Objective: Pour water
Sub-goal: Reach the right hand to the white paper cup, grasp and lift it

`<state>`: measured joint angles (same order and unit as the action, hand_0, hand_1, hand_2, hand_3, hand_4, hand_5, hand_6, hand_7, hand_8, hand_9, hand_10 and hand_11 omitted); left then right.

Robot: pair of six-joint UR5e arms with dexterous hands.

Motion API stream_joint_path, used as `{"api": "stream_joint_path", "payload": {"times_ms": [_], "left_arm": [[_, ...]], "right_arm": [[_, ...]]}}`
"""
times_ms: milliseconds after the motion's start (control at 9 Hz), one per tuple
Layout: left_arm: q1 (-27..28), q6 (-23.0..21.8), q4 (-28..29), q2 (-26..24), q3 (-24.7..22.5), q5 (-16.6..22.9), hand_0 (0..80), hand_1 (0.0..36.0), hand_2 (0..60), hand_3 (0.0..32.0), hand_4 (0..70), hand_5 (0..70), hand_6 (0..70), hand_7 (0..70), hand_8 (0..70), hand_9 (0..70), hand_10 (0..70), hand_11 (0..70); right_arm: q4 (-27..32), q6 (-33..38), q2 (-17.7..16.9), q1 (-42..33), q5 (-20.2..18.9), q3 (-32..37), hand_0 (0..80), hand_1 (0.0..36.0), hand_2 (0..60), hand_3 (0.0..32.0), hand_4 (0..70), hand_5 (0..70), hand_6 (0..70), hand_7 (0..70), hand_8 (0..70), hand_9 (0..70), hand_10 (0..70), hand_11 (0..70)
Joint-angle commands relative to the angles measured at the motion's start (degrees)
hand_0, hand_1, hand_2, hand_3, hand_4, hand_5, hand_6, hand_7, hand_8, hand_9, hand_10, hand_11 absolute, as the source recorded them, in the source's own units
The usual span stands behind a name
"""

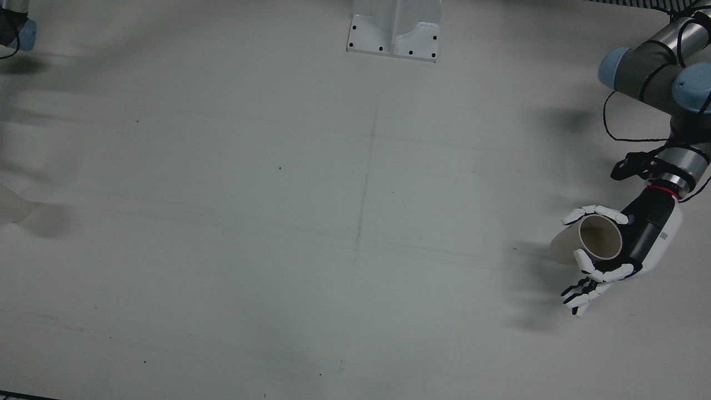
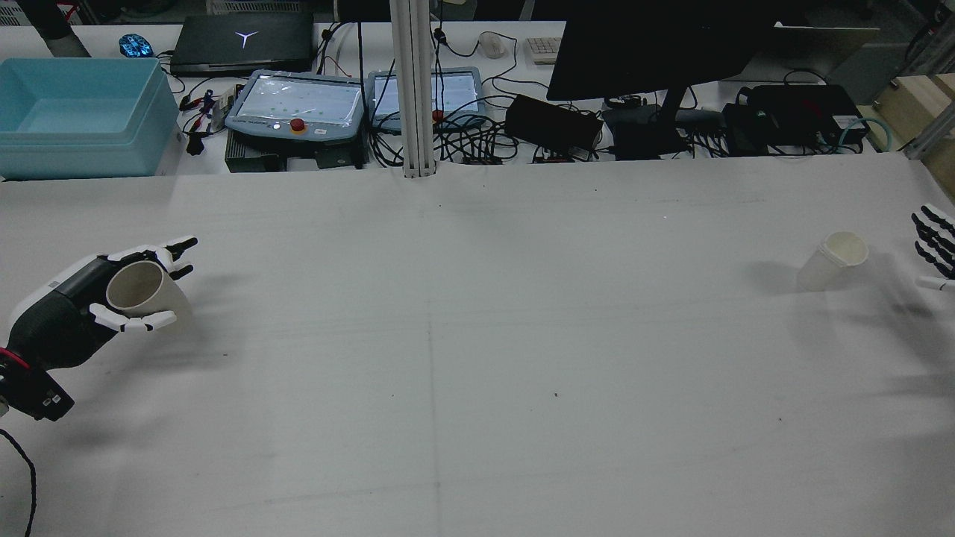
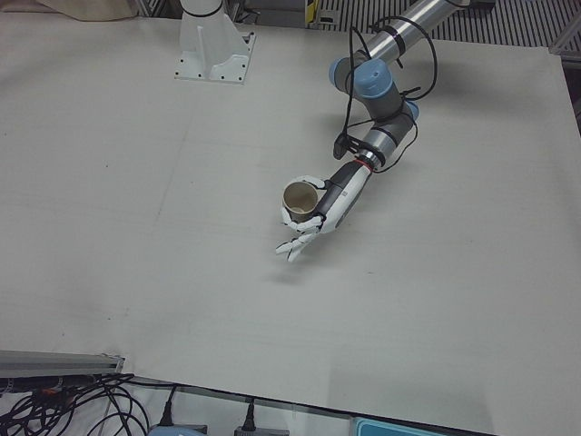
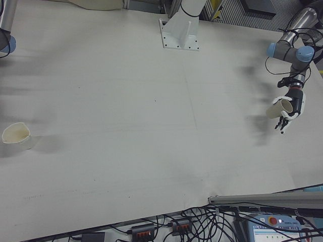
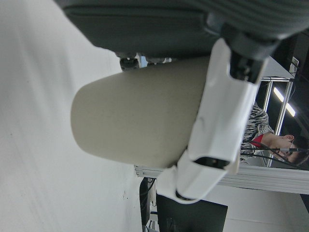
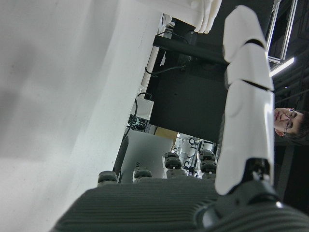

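Two paper cups are on show. One cup (image 2: 142, 292) sits in the left hand (image 2: 78, 313), whose white fingers (image 1: 597, 213) curl round its wall just below the rim; the front view shows its open mouth tipped up toward the camera and its base angled toward the table (image 1: 278, 222), and the base is clear of the surface. In the left hand view the same cup's side fills the frame, lying across it with a finger (image 5: 217, 125) pressed over it. The second cup (image 2: 833, 260) stands by itself on the table at the far right of the rear view, leaning a little, and appears again near the left edge of the right-front view. The right hand (image 2: 934, 246) shows only at the edge of the rear view, just beside that cup but not touching it, its dark-tipped fingers spread apart and holding nothing; the right hand view shows one straight white finger (image 6: 246, 101) with nothing against it. Two arms work the station, one at each end of the table, well apart. No water can be made out in either cup.
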<state>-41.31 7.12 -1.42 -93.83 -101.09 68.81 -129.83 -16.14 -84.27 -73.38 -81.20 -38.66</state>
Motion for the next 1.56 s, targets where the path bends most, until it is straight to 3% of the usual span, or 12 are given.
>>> {"api": "stream_joint_path", "payload": {"times_ms": [0,222,556,889,1444], "left_arm": [[0.4,-0.1,0.0,-0.2,-0.1,-0.3,80.0,36.0,60.0,0.0,44.2,70.0,16.3,13.3,9.9,2.8,8.1,15.6],[0.4,-0.1,-0.8,-1.5,-0.2,-0.3,80.0,36.0,60.0,0.0,44.6,70.0,16.2,13.3,9.8,2.7,8.0,15.5],[0.3,-0.1,-1.0,-2.1,-0.2,-0.3,80.0,36.0,60.0,0.0,44.6,70.0,16.4,13.4,9.8,2.7,8.1,15.6],[0.3,-0.6,-1.0,-2.1,0.0,-0.3,80.0,36.0,60.0,0.0,44.9,70.0,16.5,13.3,9.9,2.7,8.1,15.6],[0.0,-1.1,-0.9,-1.9,0.2,-0.3,80.0,36.0,60.0,0.0,43.7,70.0,16.3,13.0,10.0,2.9,8.1,15.7]], "right_arm": [[0.5,-1.4,0.8,2.4,0.2,-0.3,61.5,29.5,12.7,0.0,0.0,9.4,12.8,0.7,1.5,0.0,0.0,0.0],[0.5,-2.5,0.8,3.4,0.3,-1.1,63.8,31.6,15.0,0.0,0.0,10.0,14.6,7.7,1.9,0.1,0.0,0.0],[0.3,-4.5,0.8,5.4,0.3,-4.2,65.0,32.3,15.4,0.0,0.0,10.3,15.7,10.4,2.1,0.6,0.0,0.0],[-0.2,-6.4,0.8,7.3,0.5,-6.1,66.8,33.0,18.1,0.0,0.0,10.9,19.5,19.5,2.9,2.5,0.0,0.0],[-0.6,-6.6,0.8,12.5,5.5,-7.2,70.2,34.0,18.7,0.0,0.9,10.9,20.1,20.2,3.0,2.6,0.0,0.0]]}}
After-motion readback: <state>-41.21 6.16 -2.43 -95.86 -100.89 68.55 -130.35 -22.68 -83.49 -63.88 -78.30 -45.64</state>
